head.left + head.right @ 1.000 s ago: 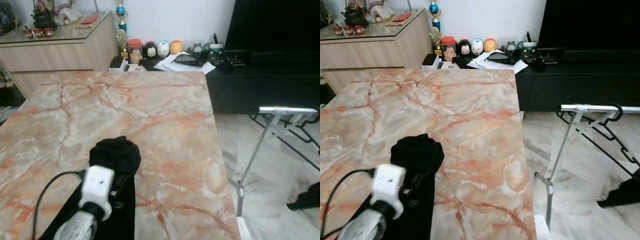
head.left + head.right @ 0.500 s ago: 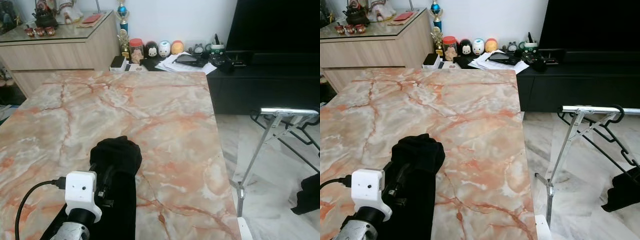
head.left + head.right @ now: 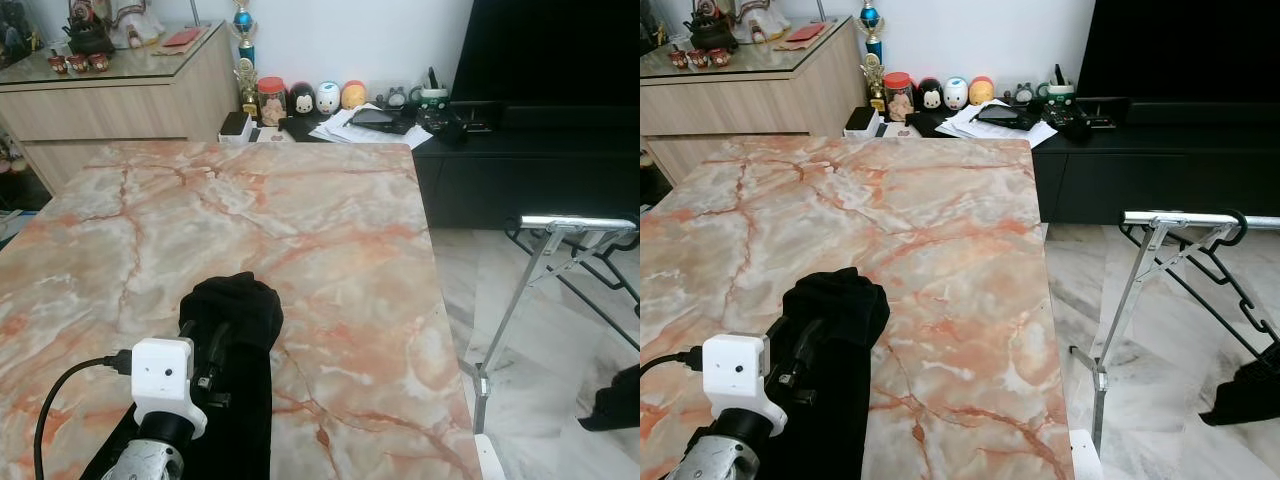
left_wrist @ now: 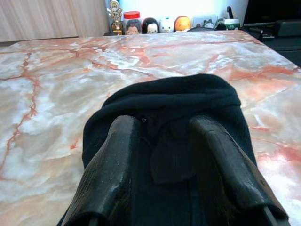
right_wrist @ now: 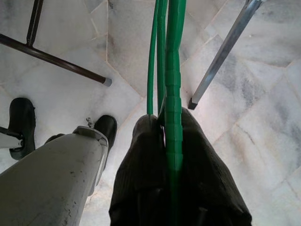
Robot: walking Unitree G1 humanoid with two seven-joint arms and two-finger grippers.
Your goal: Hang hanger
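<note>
Green hanger (image 5: 172, 94) clamped in right tool (image 5: 175, 188), left tool (image 4: 171, 160) spread wide on black cloth (image 4: 188, 101)

The left arm (image 3: 150, 462) is silver, topped by a white camera box (image 3: 162, 372) with a black cable (image 3: 62, 398). Its fingers (image 4: 113, 174) are long, black and matte. A grey leg (image 5: 49, 181) ends in a black foot (image 5: 106, 127).

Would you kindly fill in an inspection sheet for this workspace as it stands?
Surface: orange-veined marble table.
Job's things: green plastic hanger in the right gripper; black garment on the table; silver metal drying rack to the right, with black hangers on it.
Clutter: figurines and papers on the black TV cabinet.
Grippers: left gripper open, its fingers resting on the garment; right shut on the hanger.
Cables: black cable at the left wrist.
Surroundings: wooden sideboard, marble floor.
</note>
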